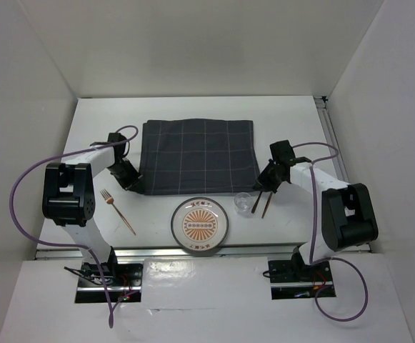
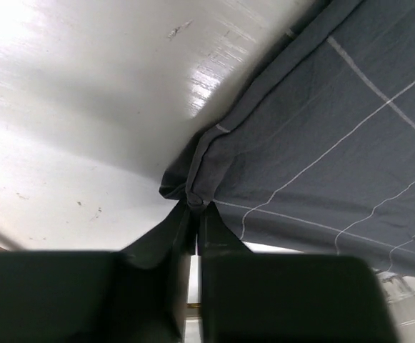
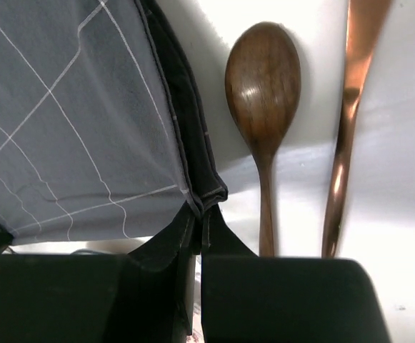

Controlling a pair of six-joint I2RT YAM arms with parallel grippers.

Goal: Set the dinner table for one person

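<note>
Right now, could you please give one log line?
left gripper: shut on cloth | right gripper: shut on cloth | cloth: spread on dinner table

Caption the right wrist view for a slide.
Right tool pinches a corner of the dark grey checked cloth, beside a brown wooden spoon and copper-coloured utensil.

One checked cloth, one plate, one glass, one fork, one wooden spoon, one copper utensil, one table.

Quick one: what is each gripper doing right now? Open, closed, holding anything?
Left gripper: closed, pinching the near left corner of the checked cloth.
Right gripper: closed, pinching the near right corner of the same cloth.
</note>
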